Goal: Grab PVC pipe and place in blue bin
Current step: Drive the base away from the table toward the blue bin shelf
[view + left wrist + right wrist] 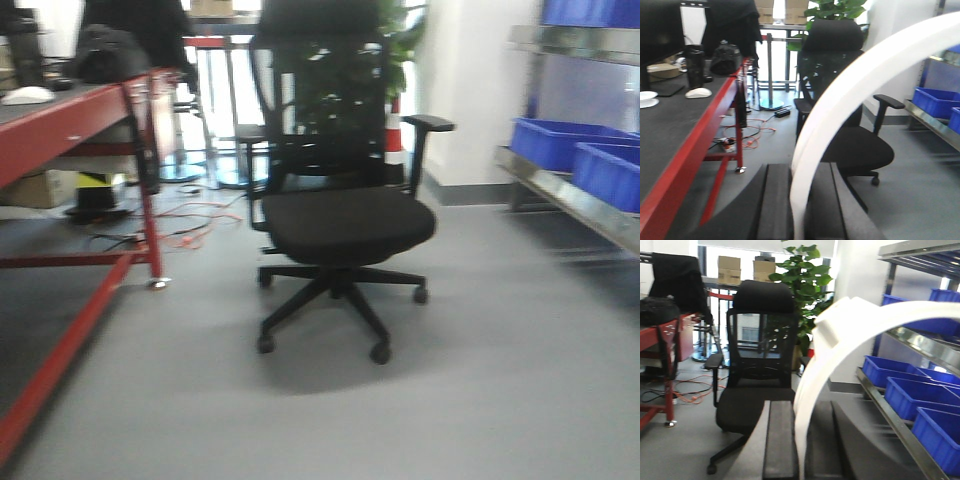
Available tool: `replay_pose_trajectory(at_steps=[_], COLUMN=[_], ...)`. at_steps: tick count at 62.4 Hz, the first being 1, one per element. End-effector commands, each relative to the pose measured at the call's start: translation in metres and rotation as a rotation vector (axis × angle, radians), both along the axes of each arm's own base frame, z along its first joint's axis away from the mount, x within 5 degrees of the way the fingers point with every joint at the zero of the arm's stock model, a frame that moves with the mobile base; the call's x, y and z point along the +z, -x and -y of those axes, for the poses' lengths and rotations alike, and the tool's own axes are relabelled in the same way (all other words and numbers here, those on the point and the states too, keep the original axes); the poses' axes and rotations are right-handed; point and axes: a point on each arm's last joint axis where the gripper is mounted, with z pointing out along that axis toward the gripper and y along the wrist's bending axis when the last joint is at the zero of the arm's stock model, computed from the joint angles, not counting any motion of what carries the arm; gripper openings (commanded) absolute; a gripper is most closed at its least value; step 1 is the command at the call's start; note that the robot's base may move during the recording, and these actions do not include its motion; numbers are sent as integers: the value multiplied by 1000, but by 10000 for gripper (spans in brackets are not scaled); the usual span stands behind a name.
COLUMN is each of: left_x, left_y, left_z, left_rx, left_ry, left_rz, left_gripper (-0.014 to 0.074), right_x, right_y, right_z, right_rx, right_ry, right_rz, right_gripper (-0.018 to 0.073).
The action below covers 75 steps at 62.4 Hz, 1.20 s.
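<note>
I am holding my right gripper [802, 412] out level, facing the black office chair [757, 365]; its fingers are clamping the PVC pipe [840, 325], which is arching up and rightward; the blue bins [935, 435] are sitting on the shelf to the right; my left gripper [801, 172], likewise pointing forward, is pinching a longer white arc strip [865, 75] beside the red-framed table [685, 150].

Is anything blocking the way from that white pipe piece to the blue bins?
Nothing visible does. The PVC pipe, held in the right gripper, has the blue bins on the shelf to its right; the office chair stands off to the left.
</note>
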Motion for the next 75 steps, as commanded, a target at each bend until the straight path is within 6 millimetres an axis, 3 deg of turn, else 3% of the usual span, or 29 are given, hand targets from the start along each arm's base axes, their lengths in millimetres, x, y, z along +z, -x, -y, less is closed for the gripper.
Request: replay_pose_trajectory(at_steps=[1,75], left_x=[6,6], left_y=[2,2], left_z=[0,0], left_rx=[-3,-3], left_ry=[10,10], left_rz=[42,42], left_gripper=[-111,-111], right_x=[4,4], right_y=[2,2], right_z=[0,0], right_rx=[1,1], right_ry=[5,5], right_rz=[30,30], right_gripper=[-141,-141])
